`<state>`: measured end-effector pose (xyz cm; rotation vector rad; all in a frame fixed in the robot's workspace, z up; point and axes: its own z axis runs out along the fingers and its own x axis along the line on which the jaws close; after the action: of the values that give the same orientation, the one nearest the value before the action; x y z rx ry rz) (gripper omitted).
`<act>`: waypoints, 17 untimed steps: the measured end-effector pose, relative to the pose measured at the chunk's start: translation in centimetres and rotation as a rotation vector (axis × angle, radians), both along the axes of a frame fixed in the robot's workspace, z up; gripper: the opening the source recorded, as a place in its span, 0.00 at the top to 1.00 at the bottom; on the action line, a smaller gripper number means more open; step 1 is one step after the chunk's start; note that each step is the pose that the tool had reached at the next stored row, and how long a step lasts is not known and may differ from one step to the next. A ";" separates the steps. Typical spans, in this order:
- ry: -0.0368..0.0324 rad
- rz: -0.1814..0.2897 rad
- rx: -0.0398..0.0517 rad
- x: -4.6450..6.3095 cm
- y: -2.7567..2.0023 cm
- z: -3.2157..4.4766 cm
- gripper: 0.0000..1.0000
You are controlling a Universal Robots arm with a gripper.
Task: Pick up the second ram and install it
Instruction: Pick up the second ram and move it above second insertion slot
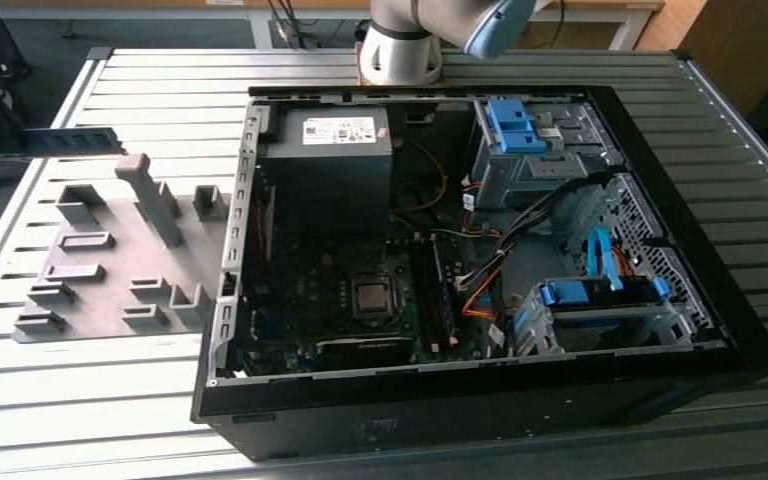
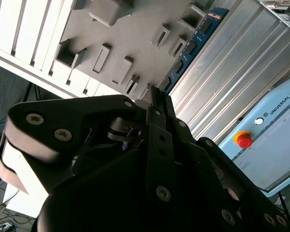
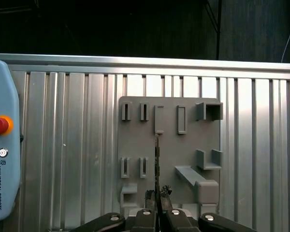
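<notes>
Blue-green with dark chips, the long flat second ram (image 1: 75, 140) is hanging near the grey plastic fixture tray (image 3: 183, 145), the black gripper (image 3: 157, 194) clenching its middle, so pickup looks done, installing into the open black computer case (image 1: 491, 405) not yet

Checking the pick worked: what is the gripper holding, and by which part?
The gripper holds the second ram by its middle, pinched across its flat faces; the rest of the stick juts out on both sides.

second ram (image 3: 157, 154) partly behind gripper (image 3: 157, 194)
</notes>
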<state>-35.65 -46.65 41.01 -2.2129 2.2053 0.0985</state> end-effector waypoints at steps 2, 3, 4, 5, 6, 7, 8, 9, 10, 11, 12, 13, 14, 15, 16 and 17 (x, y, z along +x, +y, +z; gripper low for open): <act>0.0000 0.000 0.0000 0.6 0.00 0.00 0.86; 0.0000 0.000 -0.0001 0.9 0.00 0.00 0.86; 0.0000 0.000 -0.0001 1.2 0.00 0.00 0.86; 0.0000 0.000 0.0000 1.5 0.00 0.00 0.86; 0.0000 0.000 0.0000 1.8 0.00 0.00 0.86; 0.0000 0.000 0.0000 2.1 0.00 0.00 0.86; 0.0000 0.000 0.0000 2.4 0.00 0.00 0.86; 0.0000 0.000 0.0000 2.6 0.00 0.00 0.86; 0.0000 0.000 0.0000 2.9 0.00 0.00 0.86; 0.0000 0.000 0.0000 3.2 0.00 0.00 0.86; 0.0000 0.000 0.0000 3.5 0.00 0.00 0.86; 0.0000 0.000 -0.0001 3.7 0.00 0.00 0.86; 0.0000 0.000 0.0000 4.0 0.00 0.00 0.86; 0.0000 0.000 0.0000 4.2 0.00 0.00 0.86; 0.0000 0.000 0.0000 4.5 0.00 0.00 0.86; 0.0000 0.000 0.0000 4.8 0.00 0.00 0.86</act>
<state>-30.88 -46.65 41.01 -2.2129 2.2053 0.0985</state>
